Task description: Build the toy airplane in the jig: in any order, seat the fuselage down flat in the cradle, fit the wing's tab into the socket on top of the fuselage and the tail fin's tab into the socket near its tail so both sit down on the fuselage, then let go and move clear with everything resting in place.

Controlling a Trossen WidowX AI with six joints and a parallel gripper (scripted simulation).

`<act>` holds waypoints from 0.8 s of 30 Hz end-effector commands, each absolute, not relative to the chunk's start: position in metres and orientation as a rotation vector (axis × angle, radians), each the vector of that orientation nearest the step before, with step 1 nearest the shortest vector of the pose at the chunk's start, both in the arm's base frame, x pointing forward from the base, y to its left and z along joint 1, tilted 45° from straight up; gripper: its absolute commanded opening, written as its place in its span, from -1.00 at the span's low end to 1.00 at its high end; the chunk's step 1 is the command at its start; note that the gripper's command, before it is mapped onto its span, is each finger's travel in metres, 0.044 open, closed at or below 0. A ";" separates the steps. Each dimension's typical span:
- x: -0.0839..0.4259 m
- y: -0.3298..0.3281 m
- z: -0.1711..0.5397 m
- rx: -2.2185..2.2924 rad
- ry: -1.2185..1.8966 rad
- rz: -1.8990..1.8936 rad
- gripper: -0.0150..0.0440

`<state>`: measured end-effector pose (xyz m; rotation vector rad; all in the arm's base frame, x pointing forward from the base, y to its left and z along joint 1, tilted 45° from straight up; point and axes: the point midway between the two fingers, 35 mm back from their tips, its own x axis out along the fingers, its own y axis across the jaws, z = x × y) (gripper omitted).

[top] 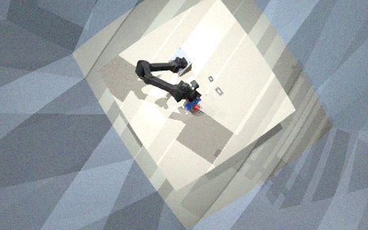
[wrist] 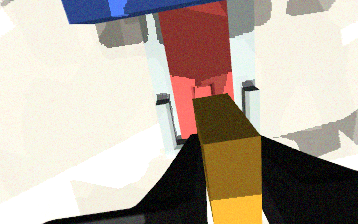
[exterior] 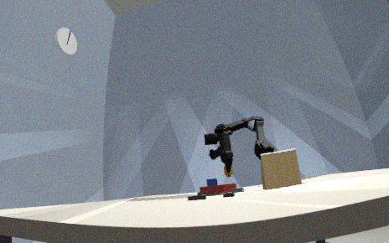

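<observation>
Carefully now: the gripper has the yellow tail fin pinched, above the right end of the red fuselage. I'd square its tab over the socket, lower straight, and release only once seated.

Top view: high overhead, looking down on the whole desk, rotated in frame. Exterior: far off, low near desk height, facing the arm sideways. Wrist: close, past the hand; all three share the red fuselage.
</observation>
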<state>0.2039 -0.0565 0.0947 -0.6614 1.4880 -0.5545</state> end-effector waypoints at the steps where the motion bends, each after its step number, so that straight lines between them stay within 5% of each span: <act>1: 0.203 -0.058 0.095 -0.673 1.489 -0.552 -0.26; 24: 0.203 -0.064 0.088 -0.672 1.489 -0.551 -0.26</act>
